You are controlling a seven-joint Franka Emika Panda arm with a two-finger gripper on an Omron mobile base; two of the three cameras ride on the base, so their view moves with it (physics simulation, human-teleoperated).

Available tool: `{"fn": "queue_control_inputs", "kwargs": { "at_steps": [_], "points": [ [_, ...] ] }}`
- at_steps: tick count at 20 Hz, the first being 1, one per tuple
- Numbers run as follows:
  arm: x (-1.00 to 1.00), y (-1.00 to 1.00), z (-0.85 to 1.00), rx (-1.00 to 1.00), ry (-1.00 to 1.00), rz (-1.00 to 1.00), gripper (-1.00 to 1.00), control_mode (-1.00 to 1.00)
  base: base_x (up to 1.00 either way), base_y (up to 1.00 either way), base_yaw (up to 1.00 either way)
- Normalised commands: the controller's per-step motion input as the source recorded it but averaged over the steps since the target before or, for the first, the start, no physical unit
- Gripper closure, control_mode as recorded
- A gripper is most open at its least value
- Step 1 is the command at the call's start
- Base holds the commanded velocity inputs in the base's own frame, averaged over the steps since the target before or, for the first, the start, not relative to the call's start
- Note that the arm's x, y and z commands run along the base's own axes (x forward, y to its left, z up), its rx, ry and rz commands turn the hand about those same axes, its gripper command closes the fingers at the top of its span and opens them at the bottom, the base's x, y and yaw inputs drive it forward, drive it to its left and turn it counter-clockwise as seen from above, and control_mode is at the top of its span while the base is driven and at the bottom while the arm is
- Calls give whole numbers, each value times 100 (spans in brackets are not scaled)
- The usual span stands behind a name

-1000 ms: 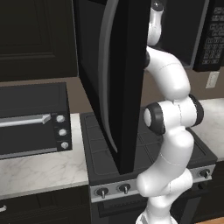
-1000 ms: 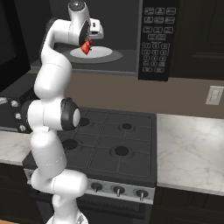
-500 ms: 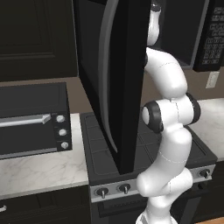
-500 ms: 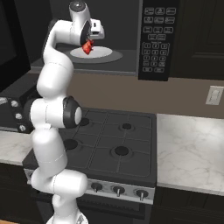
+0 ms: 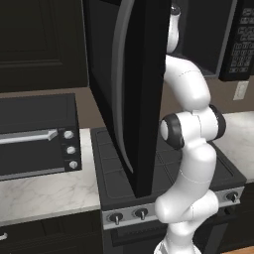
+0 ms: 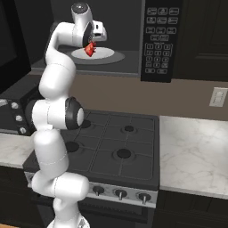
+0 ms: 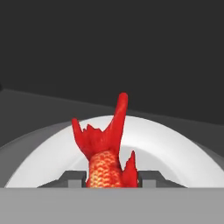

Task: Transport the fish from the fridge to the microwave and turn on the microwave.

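Inside the microwave (image 6: 160, 40), gripper (image 7: 111, 177) clamps the scaly red fish (image 7: 105, 151) above a round white plate (image 7: 175, 148).

1. The arm's upper end has reached further forward into the open microwave (image 6: 129, 40); in the right base view the hand was already over the white turntable plate (image 6: 109, 56) a second ago and has shifted only slightly.
2. The gripper (image 6: 91, 46) has carried the fish (image 6: 90, 49) with it, still above the plate's left part.
3. In the left base view, the white wrist has sunk a little lower beside the edge of the open microwave door (image 5: 141, 94), with less of it visible.
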Motion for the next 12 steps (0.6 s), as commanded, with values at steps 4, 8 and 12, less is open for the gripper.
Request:
{"fn": "queue_control_inputs", "kwargs": {
  "at_steps": [4, 8, 12],
  "points": [
    [6, 0, -11, -1, 0, 0, 100, -100, 0, 0, 0],
    [10, 0, -6, 0, 0, 0, 100, -100, 0, 0, 0],
    [15, 0, -2, 0, 0, 0, 100, -100, 0, 0, 0]
  ]
}}
